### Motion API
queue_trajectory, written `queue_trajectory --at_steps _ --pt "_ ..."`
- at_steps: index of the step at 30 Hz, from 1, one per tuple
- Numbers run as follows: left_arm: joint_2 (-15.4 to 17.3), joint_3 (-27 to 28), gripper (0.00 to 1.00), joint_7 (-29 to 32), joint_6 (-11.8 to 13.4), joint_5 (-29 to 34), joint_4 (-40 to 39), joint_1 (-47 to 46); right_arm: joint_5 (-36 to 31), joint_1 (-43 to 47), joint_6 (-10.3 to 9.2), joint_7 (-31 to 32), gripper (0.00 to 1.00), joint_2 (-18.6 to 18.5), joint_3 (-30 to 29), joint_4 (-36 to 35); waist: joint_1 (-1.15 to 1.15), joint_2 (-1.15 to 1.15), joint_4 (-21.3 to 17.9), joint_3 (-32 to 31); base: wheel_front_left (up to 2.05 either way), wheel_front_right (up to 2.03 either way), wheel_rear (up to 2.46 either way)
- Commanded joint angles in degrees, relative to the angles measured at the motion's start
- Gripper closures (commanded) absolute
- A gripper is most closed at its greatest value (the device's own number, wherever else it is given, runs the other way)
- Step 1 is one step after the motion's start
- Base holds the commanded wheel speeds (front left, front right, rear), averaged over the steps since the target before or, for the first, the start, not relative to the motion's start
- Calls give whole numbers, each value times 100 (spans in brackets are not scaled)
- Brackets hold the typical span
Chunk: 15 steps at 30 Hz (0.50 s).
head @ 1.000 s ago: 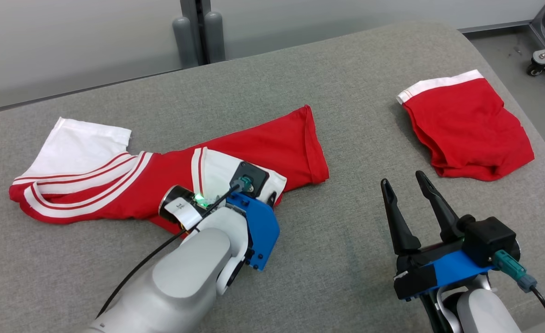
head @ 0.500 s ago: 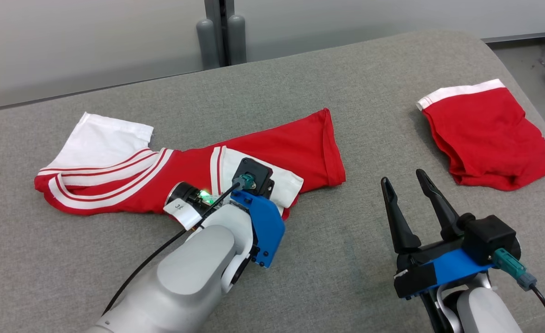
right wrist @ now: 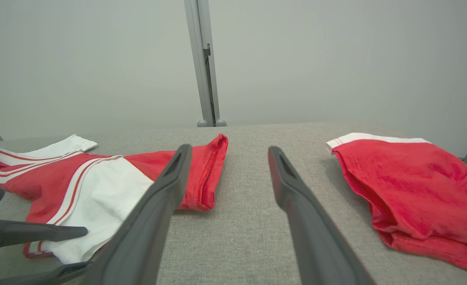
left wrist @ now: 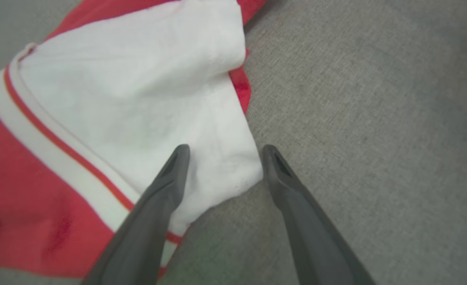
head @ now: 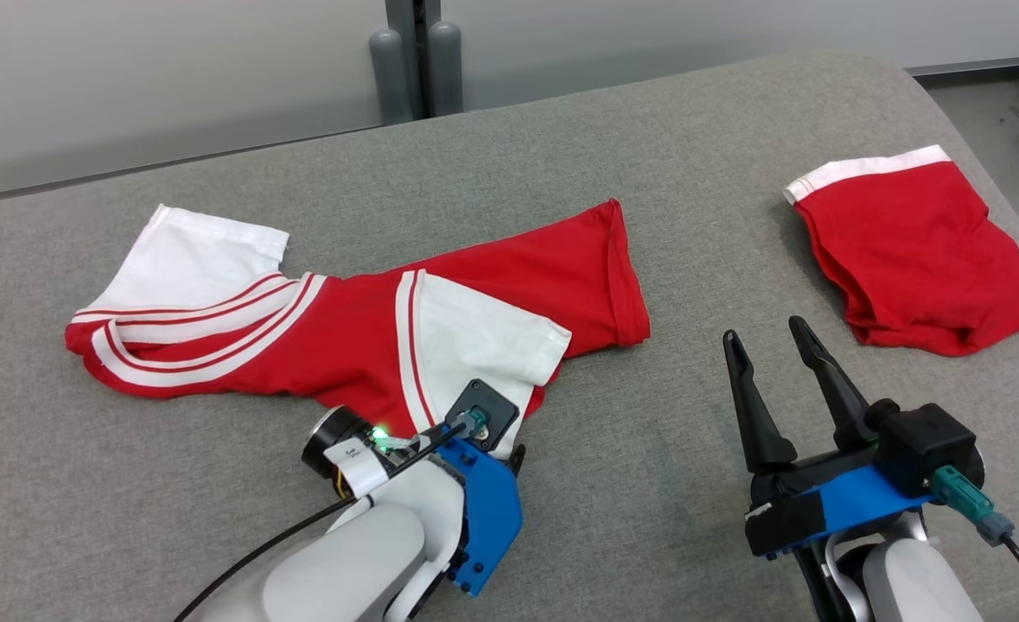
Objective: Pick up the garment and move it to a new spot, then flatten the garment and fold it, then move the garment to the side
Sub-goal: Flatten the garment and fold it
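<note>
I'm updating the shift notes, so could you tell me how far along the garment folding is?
Done: nothing clearly; the red-and-white shirt lies rumpled on the table, neither flat nor folded. In hand: the left gripper is open at the corner of the white sleeve, gripping nothing; the right gripper hangs open over bare table. Left: flattening, folding and moving it aside, perhaps near the red shorts.

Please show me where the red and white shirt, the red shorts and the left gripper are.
red and white shirt (head: 518, 268), head view, on its red body.
red shorts (head: 915, 250), head view, middle of the red cloth.
left gripper (left wrist: 225, 149), left wrist view, midway between its fingertips.
</note>
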Motion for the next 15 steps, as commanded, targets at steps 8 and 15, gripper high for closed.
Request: queue_trajectory --at_steps 8,15 --pt "734 -145 0 343 367 193 -1135 303 -32 -2 1 26 0 -6 34 -32 0 0 105 -1 0 0 0" --pt "847 -318 0 314 305 463 -1307 141 -20 -57 1 47 0 -6 88 -43 0 0 54 -10 0 0 0"
